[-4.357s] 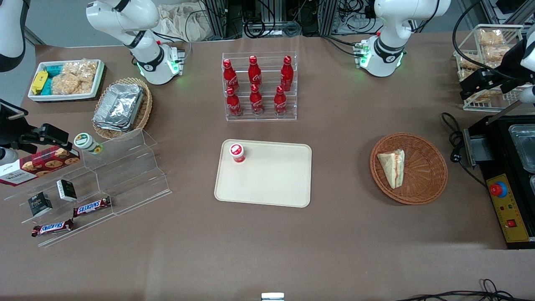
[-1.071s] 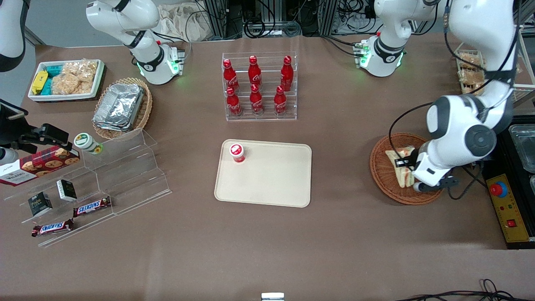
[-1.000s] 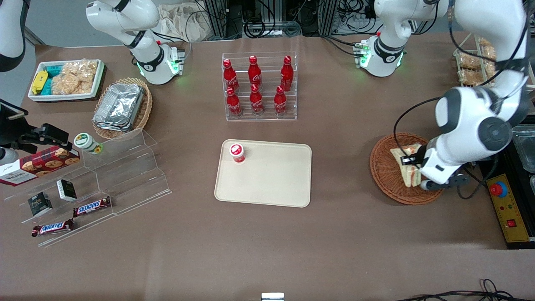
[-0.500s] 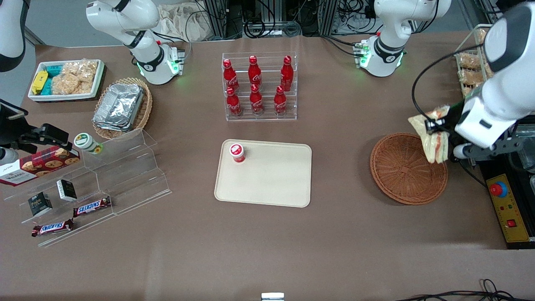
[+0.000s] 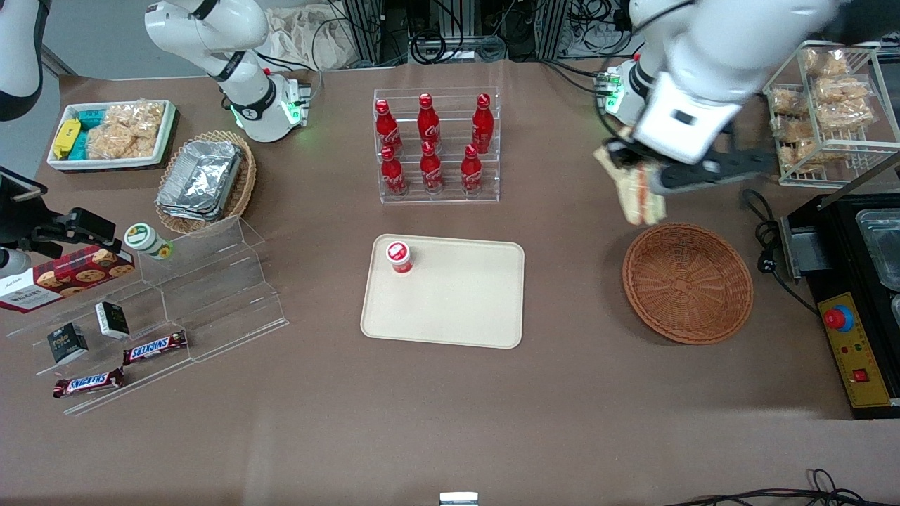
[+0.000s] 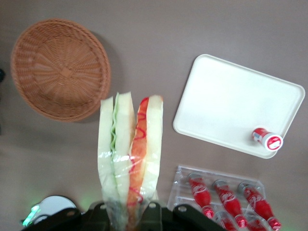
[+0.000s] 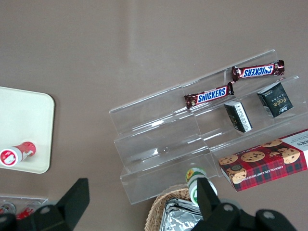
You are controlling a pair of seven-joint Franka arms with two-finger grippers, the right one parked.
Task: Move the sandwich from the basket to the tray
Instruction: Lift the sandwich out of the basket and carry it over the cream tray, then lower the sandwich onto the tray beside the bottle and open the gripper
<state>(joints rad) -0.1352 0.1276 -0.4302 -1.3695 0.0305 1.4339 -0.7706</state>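
The gripper (image 5: 636,184) blurs in the front view's upper right, arm cut by the top edge (fingertips mostly masked by the sandwich (image 6: 129,163)); bottles (image 6: 231,204) get clipped only in the wrist views.

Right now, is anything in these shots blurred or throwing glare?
Front view: the gripper holding the sandwich above the table, farther from the camera than the basket, is motion-smeared; the tray is sharp. Left wrist view: the sandwich wrap shows faint sheen, and the tray looks washed out.
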